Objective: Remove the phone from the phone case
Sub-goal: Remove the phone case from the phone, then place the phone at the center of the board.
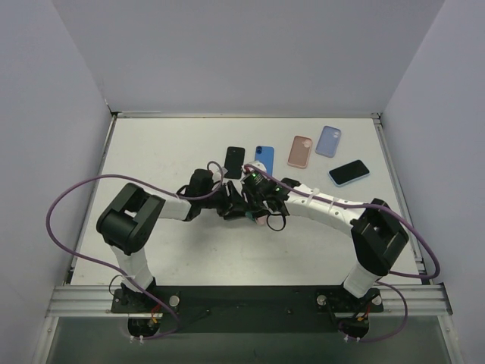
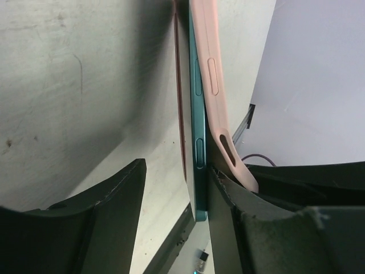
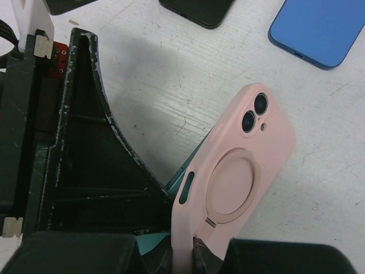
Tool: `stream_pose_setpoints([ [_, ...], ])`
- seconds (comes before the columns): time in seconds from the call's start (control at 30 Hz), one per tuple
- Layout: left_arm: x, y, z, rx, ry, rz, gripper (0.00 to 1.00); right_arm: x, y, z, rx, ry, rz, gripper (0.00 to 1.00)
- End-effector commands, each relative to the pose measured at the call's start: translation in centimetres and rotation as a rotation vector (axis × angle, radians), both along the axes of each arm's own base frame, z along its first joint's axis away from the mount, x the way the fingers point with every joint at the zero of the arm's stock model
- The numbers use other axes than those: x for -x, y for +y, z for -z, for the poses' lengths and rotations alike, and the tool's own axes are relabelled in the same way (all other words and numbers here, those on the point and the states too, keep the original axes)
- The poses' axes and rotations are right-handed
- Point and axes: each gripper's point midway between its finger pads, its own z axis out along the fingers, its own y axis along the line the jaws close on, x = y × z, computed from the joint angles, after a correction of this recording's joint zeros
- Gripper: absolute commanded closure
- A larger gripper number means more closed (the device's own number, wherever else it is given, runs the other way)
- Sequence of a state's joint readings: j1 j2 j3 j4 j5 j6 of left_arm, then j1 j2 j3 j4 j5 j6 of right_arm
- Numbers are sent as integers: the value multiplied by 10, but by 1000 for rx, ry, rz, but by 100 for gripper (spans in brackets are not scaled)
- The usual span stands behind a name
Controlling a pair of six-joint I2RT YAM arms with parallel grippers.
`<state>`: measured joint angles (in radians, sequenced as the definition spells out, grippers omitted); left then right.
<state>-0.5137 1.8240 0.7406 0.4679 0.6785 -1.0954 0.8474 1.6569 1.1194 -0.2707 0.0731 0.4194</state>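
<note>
A pink phone case (image 3: 251, 165) with a ring on its back is held on edge above the table, and my right gripper (image 3: 183, 257) is shut on its lower rim. A teal phone (image 2: 198, 142) sits partly peeled out of the pink phone case (image 2: 212, 80), with a gap between the two at the near end. My left gripper (image 2: 177, 168) is open around the phone. The phone's edge lies against one of the fingers (image 2: 251, 222), with clear space to the other. In the top view both grippers (image 1: 250, 205) meet at mid-table.
Behind the grippers lie a black phone (image 1: 235, 161), a blue phone (image 1: 263, 158), a pink case (image 1: 301, 151), a lilac case (image 1: 328, 141) and a dark phone with a blue rim (image 1: 348, 172). Walls enclose the table on three sides.
</note>
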Motion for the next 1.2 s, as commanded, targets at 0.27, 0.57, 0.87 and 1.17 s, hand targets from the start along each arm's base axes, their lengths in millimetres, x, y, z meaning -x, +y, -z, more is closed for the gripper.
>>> stream_pose_setpoints([
  [0.27,-5,-12,16,-181,-50,47,73,13,8,-17,-105,44,-13,100],
  [0.57,-6,-6,9,-167,-51,35,100,3,-28,-24,-131,28,90,100],
  [0.87,-28,35,-17,-155,-95,-41,100,1,-73,-55,-227,-23,195,100],
  [1.17,-54,67,-83,-50,-222,-99,100,-19,-87,-91,-357,-107,319,100],
])
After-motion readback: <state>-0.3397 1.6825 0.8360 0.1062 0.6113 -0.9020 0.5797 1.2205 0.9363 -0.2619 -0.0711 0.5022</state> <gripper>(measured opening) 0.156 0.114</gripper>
